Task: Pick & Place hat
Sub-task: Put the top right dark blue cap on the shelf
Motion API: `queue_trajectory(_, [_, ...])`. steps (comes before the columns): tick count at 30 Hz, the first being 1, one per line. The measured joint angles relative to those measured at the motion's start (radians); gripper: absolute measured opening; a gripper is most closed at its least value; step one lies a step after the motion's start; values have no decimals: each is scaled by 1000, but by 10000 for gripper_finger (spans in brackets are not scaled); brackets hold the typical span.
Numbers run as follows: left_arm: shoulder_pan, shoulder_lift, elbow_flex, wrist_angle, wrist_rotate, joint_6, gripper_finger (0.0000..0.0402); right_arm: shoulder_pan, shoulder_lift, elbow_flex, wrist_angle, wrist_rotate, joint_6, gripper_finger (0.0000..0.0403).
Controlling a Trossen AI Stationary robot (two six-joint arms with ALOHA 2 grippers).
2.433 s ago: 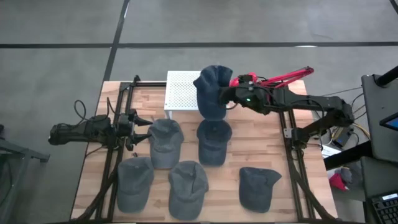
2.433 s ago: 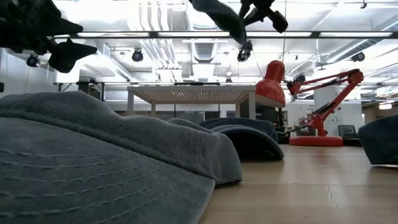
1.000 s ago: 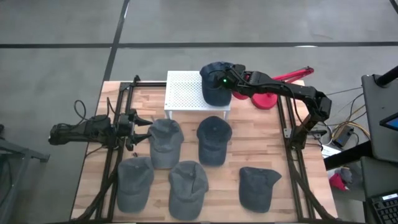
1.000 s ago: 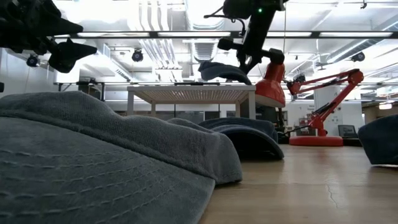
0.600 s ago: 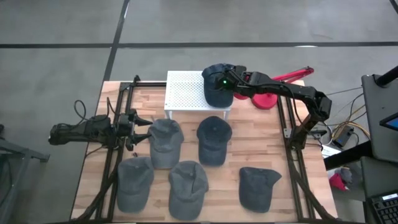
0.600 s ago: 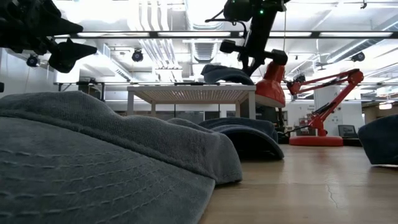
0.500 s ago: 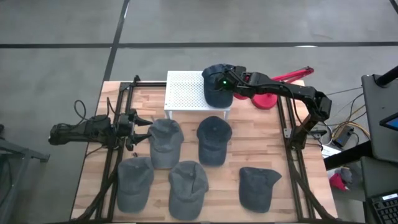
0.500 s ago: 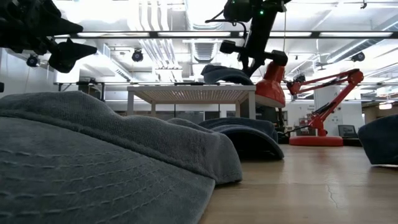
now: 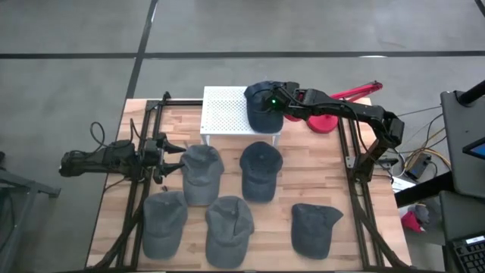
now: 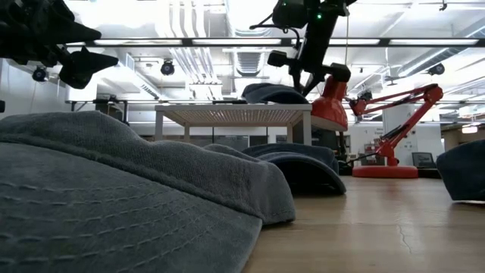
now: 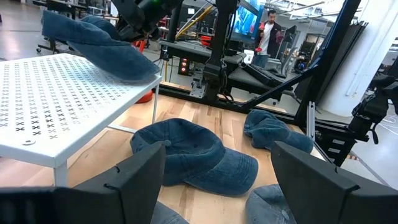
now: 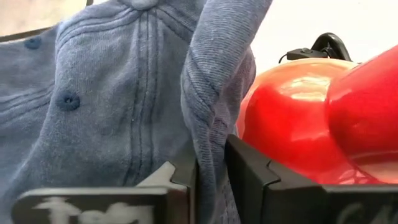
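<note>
Right gripper (image 9: pixel 282 105) pinches a blue hat (image 9: pixel 263 105) overhanging the white perforated stand's (image 9: pixel 224 111) right edge.

Grey concrete floor (image 9: pixel 68 45) crossed by dark seams around a pale wooden desk (image 9: pixel 318 174). Overhead, long bright ceiling lights (image 10: pixel 227 42) and exposed ducts. Far right, a red desk lamp (image 10: pixel 394 121). Beyond, dark machine frames, screens and a standing person (image 11: pixel 268 34).

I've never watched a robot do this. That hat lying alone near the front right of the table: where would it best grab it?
Probably a pinch of the soft crown of that hat, from straight above: it lies flat, apart from its neighbours. The right gripper already pinches a fold of the hat on the stand, though at a slant.
</note>
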Motion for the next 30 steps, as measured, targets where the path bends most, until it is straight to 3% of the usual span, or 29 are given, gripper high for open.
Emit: queue_trajectory(30, [0,0,0,0,0,0,296,0,-3,0,31,-22,-65,203])
